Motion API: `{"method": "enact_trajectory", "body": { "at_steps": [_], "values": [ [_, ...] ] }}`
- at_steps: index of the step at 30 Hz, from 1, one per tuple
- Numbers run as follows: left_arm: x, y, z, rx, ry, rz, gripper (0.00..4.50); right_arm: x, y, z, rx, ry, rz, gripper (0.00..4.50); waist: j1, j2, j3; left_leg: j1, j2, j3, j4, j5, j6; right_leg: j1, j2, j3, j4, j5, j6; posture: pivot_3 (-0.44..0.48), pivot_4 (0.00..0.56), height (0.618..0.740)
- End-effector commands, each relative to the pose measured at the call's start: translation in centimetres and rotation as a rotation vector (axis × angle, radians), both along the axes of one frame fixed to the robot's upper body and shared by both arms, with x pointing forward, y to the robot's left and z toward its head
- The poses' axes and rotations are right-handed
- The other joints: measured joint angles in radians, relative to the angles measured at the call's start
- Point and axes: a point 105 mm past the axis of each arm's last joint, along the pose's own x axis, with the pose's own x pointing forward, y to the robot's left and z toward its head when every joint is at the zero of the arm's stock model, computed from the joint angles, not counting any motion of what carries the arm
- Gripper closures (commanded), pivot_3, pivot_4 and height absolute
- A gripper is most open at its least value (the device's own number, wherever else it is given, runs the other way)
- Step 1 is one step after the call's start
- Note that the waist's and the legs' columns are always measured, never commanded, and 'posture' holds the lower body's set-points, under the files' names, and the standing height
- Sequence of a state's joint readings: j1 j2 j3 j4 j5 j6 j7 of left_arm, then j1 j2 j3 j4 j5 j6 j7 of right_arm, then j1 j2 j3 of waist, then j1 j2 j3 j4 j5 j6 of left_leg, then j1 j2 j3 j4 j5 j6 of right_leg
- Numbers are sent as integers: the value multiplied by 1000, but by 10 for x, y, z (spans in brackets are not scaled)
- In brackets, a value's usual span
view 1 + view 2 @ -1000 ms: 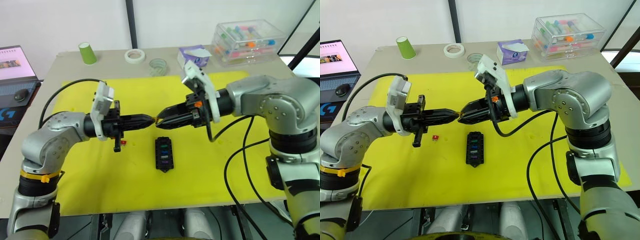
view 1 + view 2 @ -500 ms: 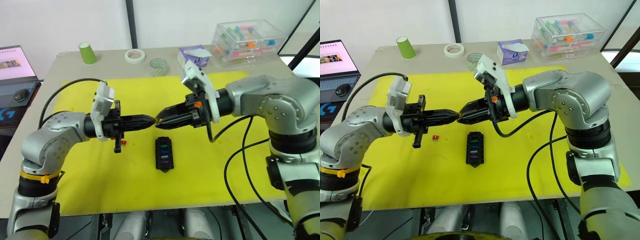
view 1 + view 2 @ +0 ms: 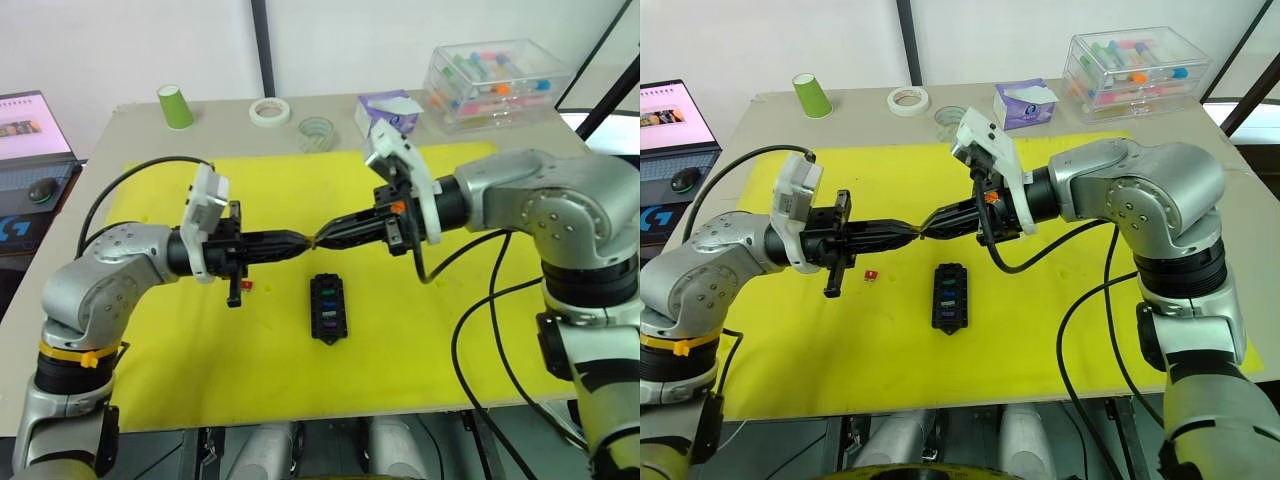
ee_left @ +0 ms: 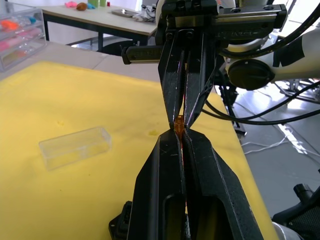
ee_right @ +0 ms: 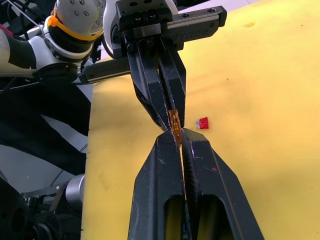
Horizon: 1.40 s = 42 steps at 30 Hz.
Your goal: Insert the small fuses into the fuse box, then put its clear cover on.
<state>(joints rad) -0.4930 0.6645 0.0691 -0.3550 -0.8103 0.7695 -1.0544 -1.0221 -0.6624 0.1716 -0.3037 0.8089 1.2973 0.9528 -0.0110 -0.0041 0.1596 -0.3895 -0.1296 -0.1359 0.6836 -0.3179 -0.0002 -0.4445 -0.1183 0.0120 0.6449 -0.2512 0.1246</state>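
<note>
The fuse box (image 3: 327, 307) lies on the yellow mat (image 3: 180, 380) of the bench (image 3: 130, 125) in the left eye view, with teal, green and purple fuses seated in its slots, and we see a red fuse (image 3: 247, 284) loose on the mat just to its left. Above it the left pincer (image 3: 308, 241) and right pincer (image 3: 322, 238) meet tip to tip.

In the left wrist view, we see both pincers closed on 1 orange fuse (image 4: 179, 123), with the clear cover (image 4: 75, 147) lying on the mat.

In the right wrist view, the orange fuse sits pinched between both sets of fingers, the red fuse beyond.
</note>
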Motion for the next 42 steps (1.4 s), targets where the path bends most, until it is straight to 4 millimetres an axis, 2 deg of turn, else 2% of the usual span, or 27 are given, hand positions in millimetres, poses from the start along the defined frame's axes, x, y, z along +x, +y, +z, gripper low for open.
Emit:
{"method": "enact_trajectory", "body": {
  "at_steps": [1, 6, 10, 12, 16, 21, 42],
  "values": [
    [9, 1, -9, 111, -8, 57, 3789, -7, 4, 2, -27, -86, 55, 4500, 0, 0, 0, 0, 0, 0, 0, 0, 0, 0, 0, 0, 0, 0, 0, 0, 150, 740],
    [4, 4, -43, 267, -43, 34, 2127, 3, -1, -29, -201, -238, 82, 4500, -2, 0, 0, 0, 0, 0, -1, 0, 0, -1, 0, 0, 0, 0, 0, 0, 150, 740],
    [3, 5, -65, 339, -56, 18, 807, 8, -2, -42, -259, -259, 118, 4500, 0, 0, 0, 0, 0, 1, 0, 0, 0, -1, 0, 0, 0, 0, 0, 0, 150, 740],
    [5, 3, -70, 337, -56, 17, 95, 11, -2, -47, -276, -266, 126, 4500, 1, 0, 0, 0, 0, 1, 0, 0, 0, -1, 0, 0, 0, 0, 0, 0, 150, 740],
    [12, 1, -80, 358, -96, 34, 40, 19, -4, -60, -324, -269, 116, 4500, 1, 0, 0, 0, 0, 0, 0, 0, 0, 0, 0, 0, -1, 0, 0, 0, 150, 740],
    [11, 1, -82, 354, -109, 22, 40, 22, -4, -66, -347, -264, 117, 4500, 0, 0, 0, 0, 0, 1, -1, 0, 0, -1, 0, 0, 0, 0, 0, 0, 150, 740],
    [10, -3, -85, 368, -144, 4, 40, 29, -6, -78, -383, -248, 73, 4500, 0, 0, 0, 0, 0, 0, 0, 0, 0, -1, 0, 0, 0, 0, 0, 0, 150, 740]
  ]
}}
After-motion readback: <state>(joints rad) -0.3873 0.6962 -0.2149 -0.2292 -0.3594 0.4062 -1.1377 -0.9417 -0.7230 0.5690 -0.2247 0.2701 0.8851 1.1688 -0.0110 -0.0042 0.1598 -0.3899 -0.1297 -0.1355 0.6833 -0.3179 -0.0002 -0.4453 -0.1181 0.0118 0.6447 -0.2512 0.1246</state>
